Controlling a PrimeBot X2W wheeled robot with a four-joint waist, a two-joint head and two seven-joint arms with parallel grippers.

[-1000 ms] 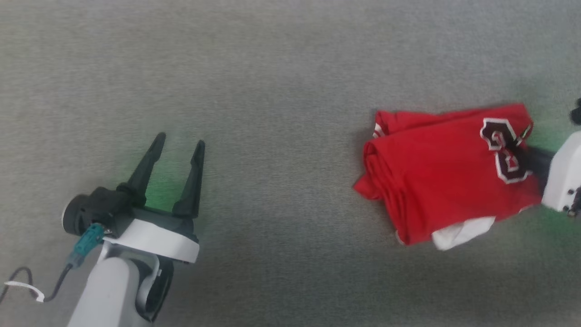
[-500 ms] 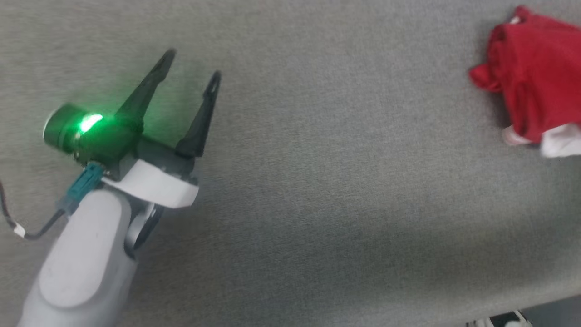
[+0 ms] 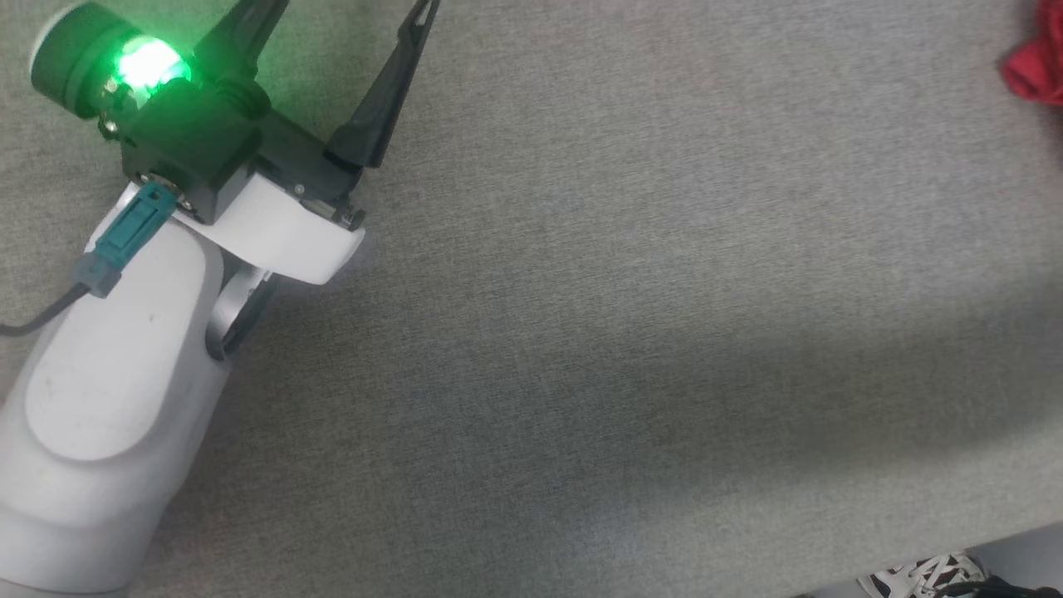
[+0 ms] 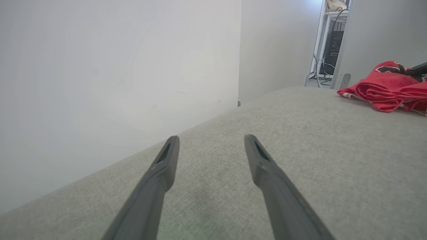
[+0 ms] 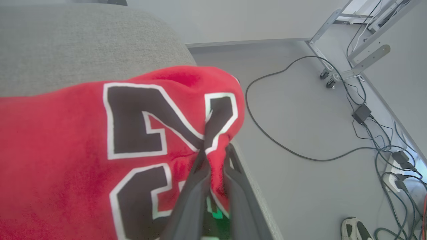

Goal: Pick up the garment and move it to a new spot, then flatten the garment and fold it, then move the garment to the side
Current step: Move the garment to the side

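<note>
The robot's right hand (image 5: 216, 151) pinches a fold of the red shirt (image 5: 66, 133). Its two fingers are drawn narrow on the cloth beside the dark, white-edged number, a grip that suits dragging the bundle sideways. The shirt lies bunched on the robot's right, close to the edge of the grey cloth-covered table (image 5: 66, 40). Beyond the edge, black cables (image 5: 283, 146) loop across the floor and a shoe (image 5: 353, 228) shows in the bottom corner. The left hand (image 4: 210, 139) hangs empty, fingers spread wide, low over bare table well apart from the shirt, seemingly held clear so it cannot snag the cloth. Behind it rise a pale wall (image 4: 100, 66) and a metal rack (image 4: 330, 43). By the look of it, the last move to the side is in hand.
</note>
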